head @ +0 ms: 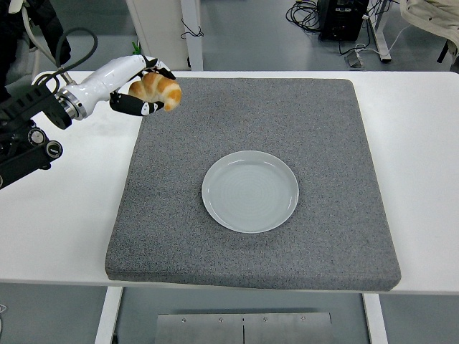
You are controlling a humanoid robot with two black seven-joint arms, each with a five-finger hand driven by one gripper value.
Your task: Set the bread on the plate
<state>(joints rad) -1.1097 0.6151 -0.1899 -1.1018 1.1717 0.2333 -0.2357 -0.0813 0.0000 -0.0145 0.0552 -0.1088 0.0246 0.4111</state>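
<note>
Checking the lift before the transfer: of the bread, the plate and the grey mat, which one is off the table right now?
The bread: the left hand holds it in the air near the grey mat's far left corner. The plate lies empty on the mat.

The mat looks like rough, matt grey felt or foam. The plate is smooth, glazed, faintly glossy. The bread has a shiny golden crust. The left hand is glossy white plastic with black fingers. The counter is smooth white.
</note>
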